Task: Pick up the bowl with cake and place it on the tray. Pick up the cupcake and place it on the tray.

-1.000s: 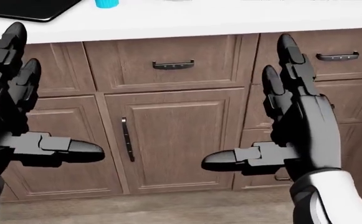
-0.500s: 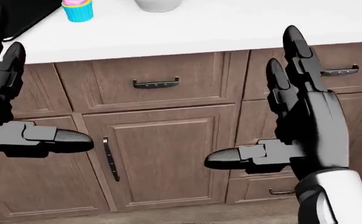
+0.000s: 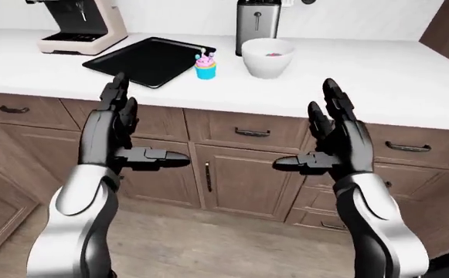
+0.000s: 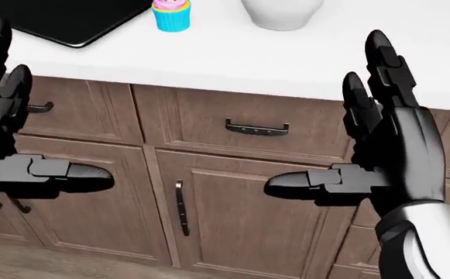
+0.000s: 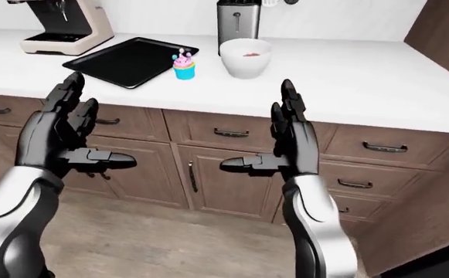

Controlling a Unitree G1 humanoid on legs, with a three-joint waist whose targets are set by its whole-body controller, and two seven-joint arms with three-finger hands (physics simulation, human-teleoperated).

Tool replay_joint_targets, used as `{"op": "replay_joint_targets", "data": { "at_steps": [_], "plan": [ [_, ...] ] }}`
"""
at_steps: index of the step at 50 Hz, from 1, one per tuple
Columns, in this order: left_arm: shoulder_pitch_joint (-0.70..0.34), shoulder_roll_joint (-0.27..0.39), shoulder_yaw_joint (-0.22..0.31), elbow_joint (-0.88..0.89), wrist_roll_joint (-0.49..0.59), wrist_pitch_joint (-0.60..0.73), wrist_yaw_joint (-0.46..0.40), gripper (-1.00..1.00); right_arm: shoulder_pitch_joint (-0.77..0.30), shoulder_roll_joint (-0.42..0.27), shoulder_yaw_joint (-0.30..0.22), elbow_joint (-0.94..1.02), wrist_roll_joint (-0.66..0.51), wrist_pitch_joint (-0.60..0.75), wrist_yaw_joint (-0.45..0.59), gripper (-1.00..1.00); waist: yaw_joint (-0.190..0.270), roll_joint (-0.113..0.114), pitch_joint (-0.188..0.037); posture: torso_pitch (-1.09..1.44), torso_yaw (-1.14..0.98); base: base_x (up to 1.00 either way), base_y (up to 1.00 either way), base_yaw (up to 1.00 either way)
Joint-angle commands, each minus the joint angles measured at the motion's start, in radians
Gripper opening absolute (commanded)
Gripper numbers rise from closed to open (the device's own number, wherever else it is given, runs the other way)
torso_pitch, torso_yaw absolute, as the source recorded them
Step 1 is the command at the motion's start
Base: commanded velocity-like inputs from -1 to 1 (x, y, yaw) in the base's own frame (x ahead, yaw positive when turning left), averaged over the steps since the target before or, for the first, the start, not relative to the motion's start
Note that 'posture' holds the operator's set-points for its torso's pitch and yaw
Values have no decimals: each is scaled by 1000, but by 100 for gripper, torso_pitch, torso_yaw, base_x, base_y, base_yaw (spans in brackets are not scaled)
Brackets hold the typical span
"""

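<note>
A white surface tops brown cabinets. On it, from left to right, stand a coffee machine, a black tray, a cupcake just beside the tray's right edge, and a white bowl; a toaster stands farther off.

White counter as landmark. On it: black tray; just beside its right corner, cupcake with blue wrapper, pink frosting; right of that, white bowl, pink-red contents. Cabinets under counter: brown wood, dark handles. Left hand and right hand: black, silver-white forearms.
</note>
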Motion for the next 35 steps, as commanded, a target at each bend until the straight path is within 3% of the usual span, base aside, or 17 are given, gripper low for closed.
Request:
{"op": "replay_joint_targets", "data": {
  "at_steps": [1, 5, 7, 8, 10, 12, 16, 18, 20, 21, 22, 25, 30, 32, 33, 34, 35],
  "plan": [
    [-23, 10, 6, -36, 6, -44, 1, 100, -21, -3, 0, -52, 12, -38, -1, 100, 2, -4, -14, 0, 0, 34, 0, 0],
    [-27, 9, 3, -33, 10, -43, -1, 100, -26, -10, -7, -71, 24, -22, -7, 100, -13, 59, -12, 0, 0, 34, 0, 0],
    [-31, 9, 3, -31, 10, -44, -3, 100, -31, -12, -13, -74, 31, -18, -12, 100, -14, 119, -30, 0, 0, 35, 0, 0],
    [-35, 10, 5, -33, 10, -38, -3, 100, -35, -15, -16, -81, 36, -11, -15, 100, -2, 83, -18, 0, 0, 35, 0, 0],
    [-40, 12, 6, -37, 9, -31, -3, 100, -43, -21, -25, -86, 45, -4, -19, 100, -4, 94, -15, 0, 0, 33, 0, 0],
    [-40, 11, 5, -38, 9, -31, -2, 100, -43, -27, -34, -93, 53, -3, -23, 100, 1, 79, -24, 0, 0, 34, 0, 0],
    [-44, 11, 2, -31, 13, -35, -2, 100, -48, -38, -56, -95, 75, -3, -33, 100, 15, 36, -12, 0, 0, 34, 0, 0],
    [-39, 9, -1, -27, 16, -43, -2, 100, -49, -43, -61, -97, 84, -4, -39, 100, 21, 2, -16, 0, 0, 35, 0, 0],
    [-36, 10, 0, -39, 18, -32, -2, 100, -57, -48, -83, -99, 109, 2, -48, 100, 18, -65, -38, 0, 0, 34, 0, 0],
    [-39, 13, 3, -53, 18, -16, -3, 100, -59, -53, -93, -110, 125, 13, -57, 100, 6, -20, -18, 0, 0, 34, 0, 0],
    [-42, 15, 7, -62, 17, -5, -4, 100, -54, -57, -93, -104, 130, 2, -58, 100, 14, -44, -11, 0, 0, 35, 0, 0],
    [-43, 11, -3, -60, 24, -8, 0, 100, -50, -69, -110, -113, 158, 6, -69, 100, -2, -30, -14, 0, 0, 34, 0, 0],
    [-36, 6, -6, -53, 32, -21, -8, 100, -48, -90, -133, -122, 193, 8, -89, 100, -16, 24, -3, 0, 0, 34, 0, 0],
    [-32, 4, -1, -46, 32, -32, -11, 100, -43, -98, -139, -117, 198, 0, -91, 100, -22, 66, -14, 0, 0, 34, 0, 0],
    [-28, 3, -1, -41, 33, -40, -11, 100, -42, -100, -138, -114, 197, -5, -92, 100, -23, 101, -29, 0, 0, 34, 0, 0],
    [-28, 3, 0, -43, 31, -37, -12, 100, -43, -102, -139, -111, 197, -7, -95, 100, -11, 85, -29, 0, 0, 35, 0, 0],
    [-32, 3, 3, -50, 29, -25, -11, 100, -44, -104, -141, -109, 198, -9, -96, 100, -10, 88, -18, 0, 0, 35, 0, 0]
  ]
}}
